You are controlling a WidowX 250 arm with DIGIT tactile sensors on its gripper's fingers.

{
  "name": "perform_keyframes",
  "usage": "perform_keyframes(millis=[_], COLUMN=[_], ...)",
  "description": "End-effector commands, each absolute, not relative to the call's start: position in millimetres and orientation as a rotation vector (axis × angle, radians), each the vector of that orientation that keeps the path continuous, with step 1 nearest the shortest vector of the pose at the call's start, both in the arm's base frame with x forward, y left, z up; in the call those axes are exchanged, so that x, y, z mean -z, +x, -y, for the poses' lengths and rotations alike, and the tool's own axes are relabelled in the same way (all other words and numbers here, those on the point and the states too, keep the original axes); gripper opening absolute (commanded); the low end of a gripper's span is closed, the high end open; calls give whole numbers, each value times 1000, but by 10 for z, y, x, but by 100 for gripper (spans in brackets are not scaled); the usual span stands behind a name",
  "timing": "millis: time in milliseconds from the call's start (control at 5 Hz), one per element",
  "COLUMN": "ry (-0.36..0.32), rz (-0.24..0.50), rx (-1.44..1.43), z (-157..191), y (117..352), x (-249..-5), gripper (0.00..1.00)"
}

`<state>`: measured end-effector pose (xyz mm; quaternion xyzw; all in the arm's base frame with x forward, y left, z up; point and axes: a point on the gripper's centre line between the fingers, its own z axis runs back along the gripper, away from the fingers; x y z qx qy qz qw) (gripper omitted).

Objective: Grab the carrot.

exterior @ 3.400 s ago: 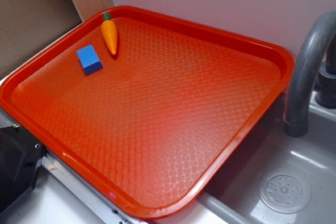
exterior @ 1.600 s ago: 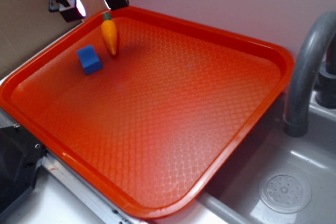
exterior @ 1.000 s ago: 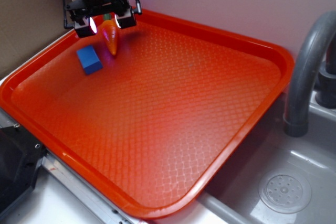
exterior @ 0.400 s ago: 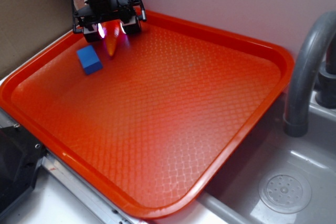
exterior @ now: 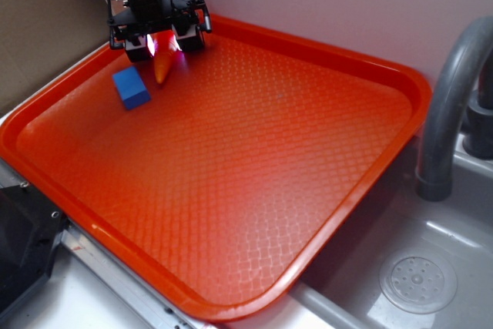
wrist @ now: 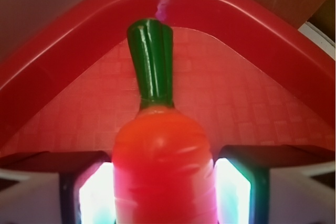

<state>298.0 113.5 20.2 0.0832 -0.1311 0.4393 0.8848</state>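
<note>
Jaws of the gripper (exterior: 159, 41) stand parted, flanking the carrot (wrist: 163, 166) in the tray (exterior: 362, 190) corner; a blue cube (exterior: 131, 87) lies just beside.

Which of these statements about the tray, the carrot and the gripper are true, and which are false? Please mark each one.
1. The carrot lies between the two fingers of the gripper. True.
2. The blue cube is inside the gripper. False: it sits on the tray beside the gripper, on the side facing the camera.
3. The carrot's green stem points toward a rounded corner of the orange tray. True, as the wrist view shows.
4. The carrot is in the middle of the tray. False: it is near the far left corner.
5. A grey faucet stands to the right of the tray. True.
</note>
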Motion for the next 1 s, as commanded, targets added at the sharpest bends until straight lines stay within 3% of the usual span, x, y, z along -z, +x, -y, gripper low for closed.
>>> perform_keyframes(millis=[0,200,400,600,800], ry=[79,-81,-173,-247,-185], rz=[262,254,232,218,196], rx=[-702,-467,-322,-284,-385], z=[-1038,-622,-300,-78,-43], y=[2975,2902,2674,2529,2555], x=[-1034,-1538,-2057,-2340,-2220], gripper=[0,0,0,0,0])
